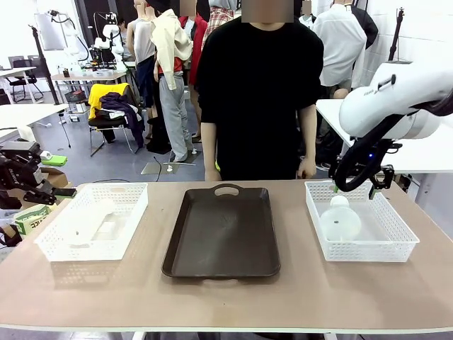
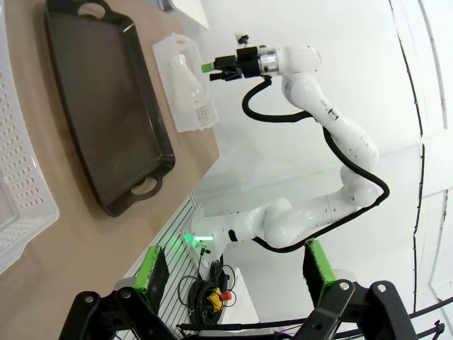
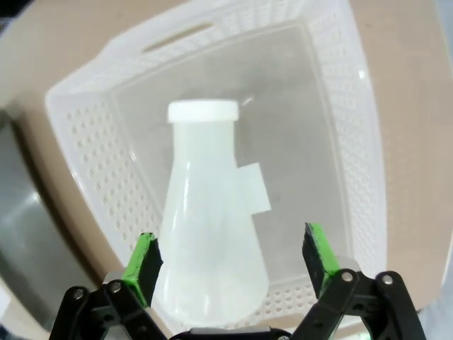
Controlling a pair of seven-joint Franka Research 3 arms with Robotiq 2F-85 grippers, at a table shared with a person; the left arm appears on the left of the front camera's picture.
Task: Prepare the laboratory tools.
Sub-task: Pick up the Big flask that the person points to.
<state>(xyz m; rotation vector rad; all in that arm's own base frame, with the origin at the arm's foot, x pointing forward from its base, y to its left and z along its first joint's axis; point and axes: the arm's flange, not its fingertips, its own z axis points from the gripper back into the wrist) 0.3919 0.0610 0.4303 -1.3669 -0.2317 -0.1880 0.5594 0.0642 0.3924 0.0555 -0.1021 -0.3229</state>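
**A:** Made of what, and shaped how?

**B:** Seeing two frosted, translucent white flasks, conical, wide at the base and narrow at the neck, each with a thicker white rim at the mouth. Also seeing two white rectangular baskets with perforated mesh walls. Between them, spotting a dark brown tray [image 1: 223,230], smooth, with a raised rim and cut-out handles. All set on a matte tan table [image 1: 226,301], with a person [image 1: 258,99] in a black top standing at the far side.

**A:** And lying where, against the grippers?

**B:** Finding the right flask [image 3: 209,227] on its side in the right basket [image 3: 354,106], neck pointing away from the right gripper [image 3: 232,263]. Hovering above it there, spread wide, green pads [image 3: 145,263] flanking the wide base in the wrist view without touching, and gripping nothing. Finding the left flask [image 1: 88,221] on its side in the left basket [image 1: 53,249], well apart from the left gripper [image 2: 235,280]. Parked off past the table's left edge, likewise spread wide and empty.

**A:** Any writing to read?

**B:** Spotting one pale rectangular patch [image 3: 251,188] on the right flask's side. Too faint to tell any print.
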